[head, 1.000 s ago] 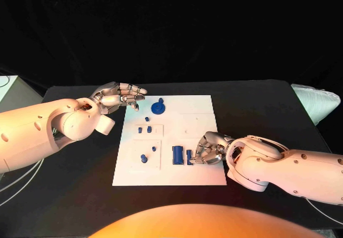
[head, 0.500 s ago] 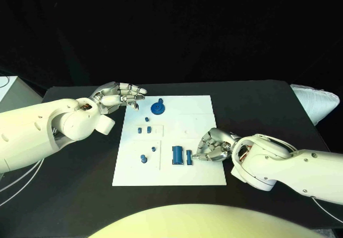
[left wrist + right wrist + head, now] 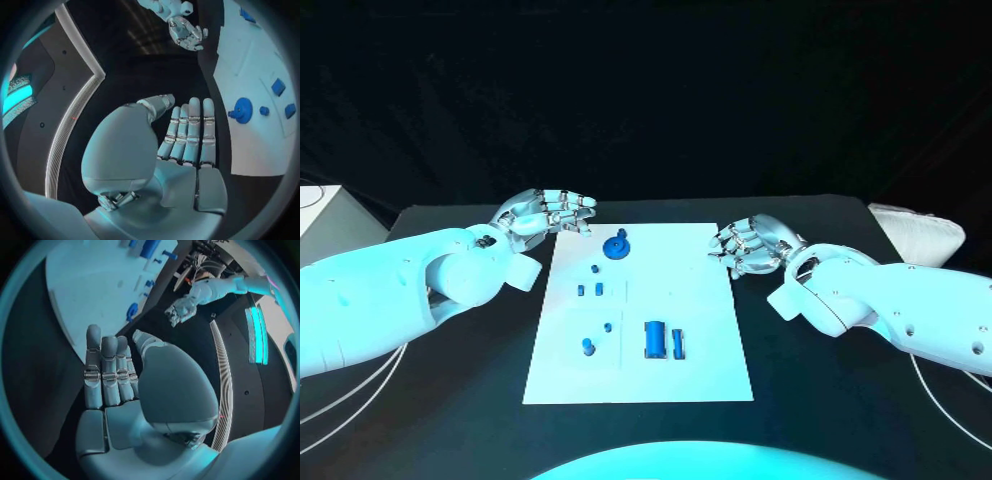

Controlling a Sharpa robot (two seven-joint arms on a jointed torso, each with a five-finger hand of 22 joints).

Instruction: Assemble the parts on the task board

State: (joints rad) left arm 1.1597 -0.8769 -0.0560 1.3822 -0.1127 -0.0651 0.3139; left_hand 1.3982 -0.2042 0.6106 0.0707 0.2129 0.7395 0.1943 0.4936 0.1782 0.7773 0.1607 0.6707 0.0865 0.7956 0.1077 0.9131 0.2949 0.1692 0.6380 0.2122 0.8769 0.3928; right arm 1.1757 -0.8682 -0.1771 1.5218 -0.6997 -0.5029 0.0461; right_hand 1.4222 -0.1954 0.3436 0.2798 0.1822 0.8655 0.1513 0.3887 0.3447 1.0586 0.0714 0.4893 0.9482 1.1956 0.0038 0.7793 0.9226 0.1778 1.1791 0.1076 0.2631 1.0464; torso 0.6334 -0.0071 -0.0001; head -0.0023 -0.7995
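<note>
No lettering, label, brand mark or number can be read anywhere on the white task board (image 3: 678, 300), its blue parts (image 3: 655, 339), or the robot's two silver hands

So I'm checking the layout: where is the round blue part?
In the head view the round blue part sits at the task board's far end, left of centre, nearest the left hand.

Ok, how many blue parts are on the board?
8. A round part at the far end, a dot by it, a pair mid-board, two studs nearer, two bars beside them.
</note>
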